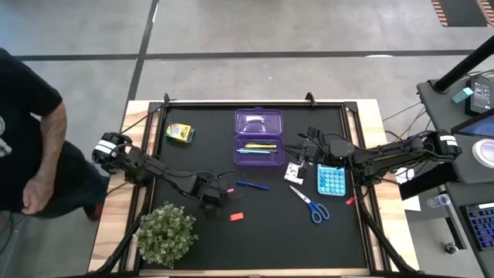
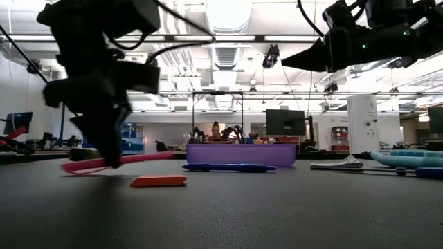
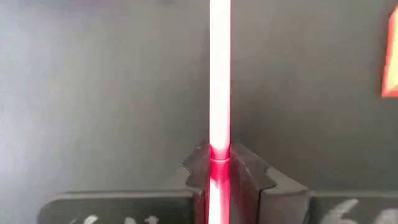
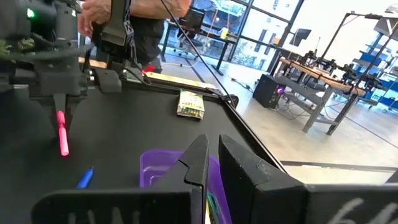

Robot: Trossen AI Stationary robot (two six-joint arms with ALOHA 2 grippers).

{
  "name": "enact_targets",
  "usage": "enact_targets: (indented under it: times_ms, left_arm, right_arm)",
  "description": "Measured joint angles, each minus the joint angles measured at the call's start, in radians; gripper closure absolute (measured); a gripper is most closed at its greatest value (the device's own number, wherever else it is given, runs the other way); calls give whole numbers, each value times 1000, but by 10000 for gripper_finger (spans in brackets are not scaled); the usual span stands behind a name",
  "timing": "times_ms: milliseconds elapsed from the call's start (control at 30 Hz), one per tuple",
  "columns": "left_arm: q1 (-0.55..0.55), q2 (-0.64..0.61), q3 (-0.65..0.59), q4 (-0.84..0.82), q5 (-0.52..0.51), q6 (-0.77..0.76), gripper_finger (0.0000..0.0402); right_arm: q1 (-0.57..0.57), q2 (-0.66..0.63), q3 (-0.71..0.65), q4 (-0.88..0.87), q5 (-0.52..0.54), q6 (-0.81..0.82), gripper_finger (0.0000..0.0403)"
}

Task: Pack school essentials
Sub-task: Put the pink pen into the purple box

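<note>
Thin pink plastic marker, light, stiff and slick, low over black counter left of purple case, pinched around mid-barrel by closed left hand; safer there.

Room: grey concrete floor with dark seam lines; white ceiling carrying bright strip lights; large glazed windows; workbenches alongside; dark monitor, possibly switched off.

Bright overhead light, blurred close-ups
</note>
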Motion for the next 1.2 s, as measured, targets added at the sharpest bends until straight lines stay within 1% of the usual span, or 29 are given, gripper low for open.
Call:
enact_targets:
  times_ms: [133,367,533,733,833,1000,1133,1200]
  left_arm:
    - [13,0,0,93,-67,55,386]
    - [27,0,-2,185,-134,132,386]
    - [34,-7,-2,331,-186,255,386]
    - [65,-14,-2,419,-243,372,386]
    - [82,-18,-2,467,-249,424,386]
    - [105,-18,-2,615,-264,543,386]
    - [132,-19,-3,749,-265,644,386]
    - [147,-19,-4,824,-265,693,386]
  right_arm:
    - [0,0,0,-12,0,-1,376]
    - [0,0,0,-1,0,-8,376]
    - [0,0,0,20,0,-5,376]
    - [0,0,0,23,0,0,376]
    - [0,0,0,23,0,1,376]
    - [0,0,0,23,-5,10,376]
    - [0,0,0,28,-74,29,376]
    - [3,0,0,31,-84,43,376]
